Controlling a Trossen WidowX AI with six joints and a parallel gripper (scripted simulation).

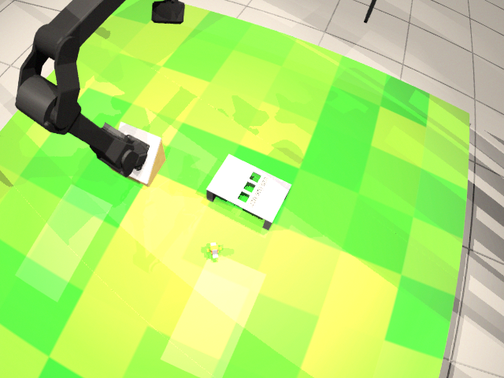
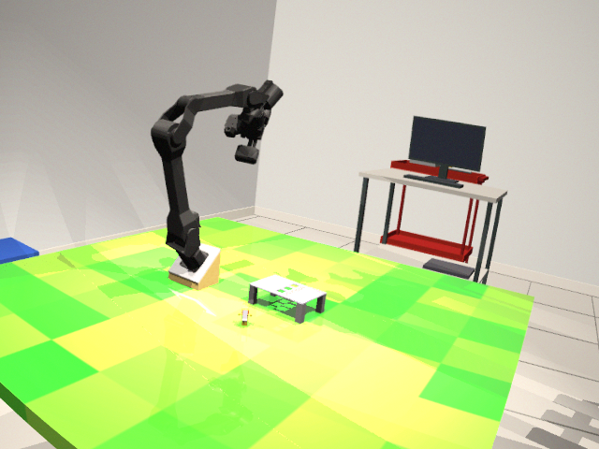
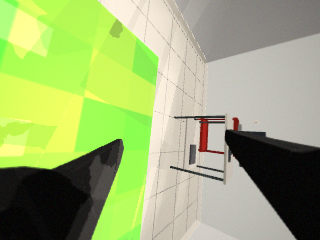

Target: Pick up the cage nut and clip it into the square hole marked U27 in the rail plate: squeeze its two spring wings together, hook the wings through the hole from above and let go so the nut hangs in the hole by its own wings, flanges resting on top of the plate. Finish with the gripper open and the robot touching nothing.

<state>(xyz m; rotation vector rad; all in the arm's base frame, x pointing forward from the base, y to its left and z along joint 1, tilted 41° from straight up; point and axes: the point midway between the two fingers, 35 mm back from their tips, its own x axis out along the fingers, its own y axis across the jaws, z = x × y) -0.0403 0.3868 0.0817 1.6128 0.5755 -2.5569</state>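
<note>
My gripper wide, one nut below

My one gripper (image 2: pixel 247 145) (image 3: pixel 172 137) is spread wide, its two fingers holding nothing, high over the table (image 1: pixel 350 293) (image 2: pixel 338 386) (image 3: pixel 120 105). Well below it, one cage nut (image 1: pixel 214 248) (image 2: pixel 244 323) lies on the tabletop. Near the nut, also beneath my gripper's height, one rail plate (image 1: pixel 227 175) (image 2: pixel 265 284) stands raised, with three square holes.
</note>
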